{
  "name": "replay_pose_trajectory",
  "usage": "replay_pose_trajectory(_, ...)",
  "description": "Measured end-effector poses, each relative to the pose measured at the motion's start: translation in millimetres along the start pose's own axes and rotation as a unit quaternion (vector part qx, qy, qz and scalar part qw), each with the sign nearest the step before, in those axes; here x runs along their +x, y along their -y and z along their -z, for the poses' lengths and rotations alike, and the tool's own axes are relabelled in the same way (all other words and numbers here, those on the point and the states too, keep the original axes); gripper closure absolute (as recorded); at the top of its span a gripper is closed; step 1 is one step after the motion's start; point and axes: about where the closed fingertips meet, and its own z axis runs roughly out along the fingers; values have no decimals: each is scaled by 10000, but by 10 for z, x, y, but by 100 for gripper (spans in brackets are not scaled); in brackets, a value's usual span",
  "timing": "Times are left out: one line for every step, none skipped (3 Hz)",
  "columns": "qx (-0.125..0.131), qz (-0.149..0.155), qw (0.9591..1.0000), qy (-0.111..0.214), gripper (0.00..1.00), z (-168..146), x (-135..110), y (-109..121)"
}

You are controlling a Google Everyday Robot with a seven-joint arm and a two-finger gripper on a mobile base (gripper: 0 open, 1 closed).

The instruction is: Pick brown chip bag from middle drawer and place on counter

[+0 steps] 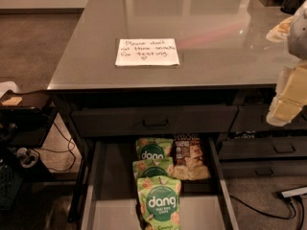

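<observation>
The brown chip bag [190,156] lies flat in the open middle drawer [112,186], at its back right, beside the green bags. The drawer is pulled out below the counter [211,18], showing its pale grey floor. My gripper [288,96] hangs at the right edge of the view, over the counter's front right corner. It is well above and to the right of the drawer, apart from the bag, and holds nothing that I can see.
Three green "dang" bags [159,202] lie in a row down the drawer's middle. A white handwritten note [147,51] sits on the counter. The closed upper drawer front [154,121] has a black loop handle. A black cart [24,111] stands left; cables and a power strip [293,192] lie on the floor.
</observation>
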Motion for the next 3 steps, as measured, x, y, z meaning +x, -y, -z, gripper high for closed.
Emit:
replay_pose_trajectory(-1, -1, 10000, 2, 0, -1, 0, -1)
replay_pose_trajectory(-106, -99, 9995, 281, 0, -245, -4, -95)
replay_pose_trajectory(-272, -199, 9966, 756, 0, -661, -39, -291)
